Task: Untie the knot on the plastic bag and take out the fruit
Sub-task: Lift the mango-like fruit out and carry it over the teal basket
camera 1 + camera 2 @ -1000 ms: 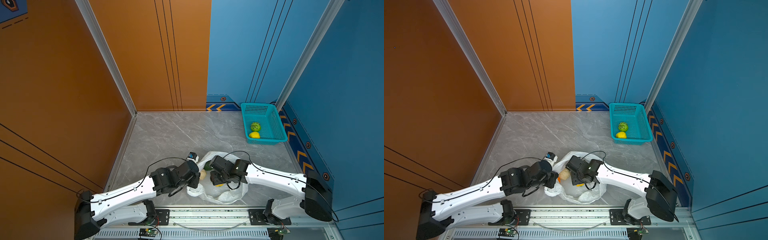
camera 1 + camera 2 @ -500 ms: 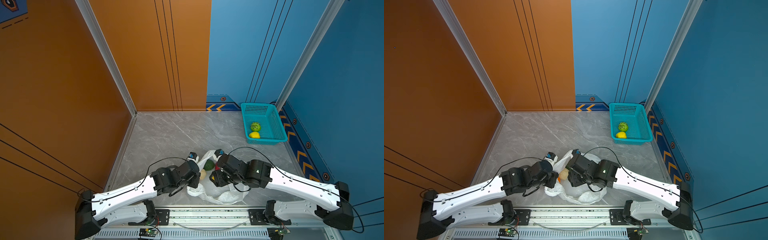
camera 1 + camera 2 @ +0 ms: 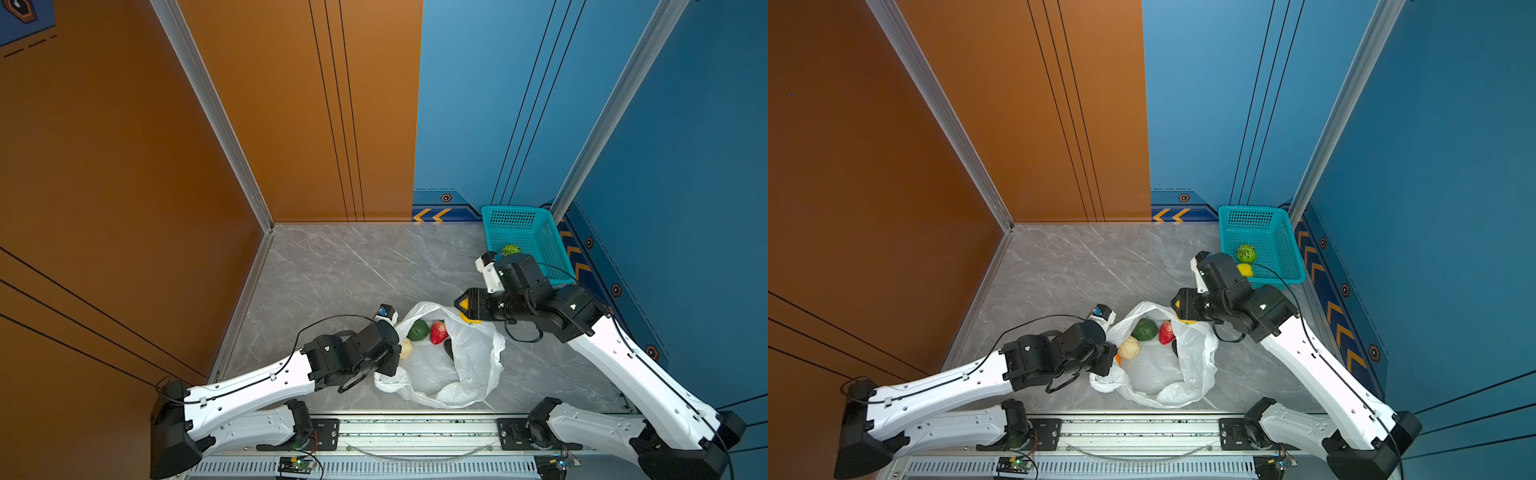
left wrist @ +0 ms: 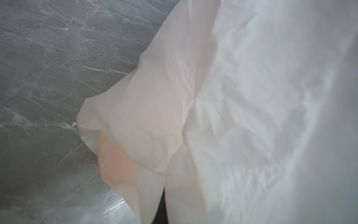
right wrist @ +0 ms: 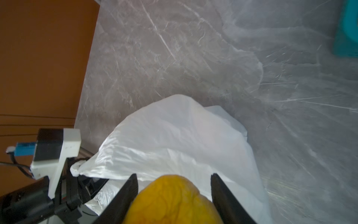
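One wrinkled orange fruit [image 5: 174,199] gripped in half-open right hand [image 5: 173,175], left hand [image 3: 390,365] pinched shut on thin crinkly white bag [image 3: 469,357] rim

No words, brand names or numbers can be read anywhere, only signs. Two orange chevrons [image 3: 432,215] point left on the blue strip [image 3: 465,214] at the foot of the back wall, along the desk's far edge, with a small hexagon mark [image 3: 446,198] just above them. A row of chevrons [image 3: 1334,309] and hexagon badges [image 3: 1345,289] runs along the desk's right edge. A hexagon emblem [image 3: 18,8] sits on a blue panel high on the left wall, its detail too small to tell.
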